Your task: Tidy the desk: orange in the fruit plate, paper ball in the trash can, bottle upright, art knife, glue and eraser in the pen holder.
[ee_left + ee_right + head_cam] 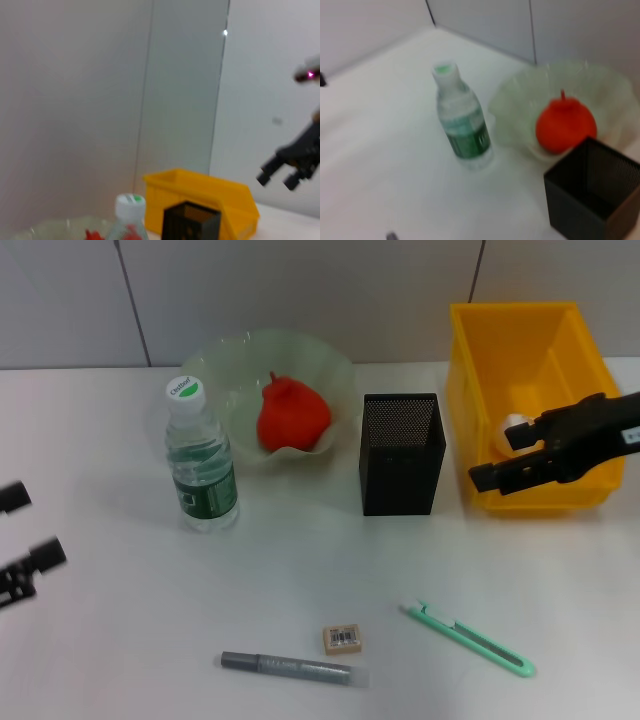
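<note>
- Head view: the black right gripper (515,455) hung open and empty over the yellow plastic trash bin (482,360), above the white paper ball (512,427); the left gripper (25,540) sat at the table's edge, its opening unclear.
- Left wrist view: the right gripper's fingers (267,172) were spread above the bin.
- Right wrist view: the capped clear water bottle (462,122) stood upright beside the orange (565,124) in the pale glass fruit plate (520,100).

A white desk (120,640) stands against pale grey wall panels (300,290).

Orange (293,417) sat in fruit plate (222,363); bottle (200,457) placed left-front of it, pen holder (401,453) right, trash can (523,370) further right; glue (293,669), eraser (343,639), art knife (468,638) laid in front
</note>
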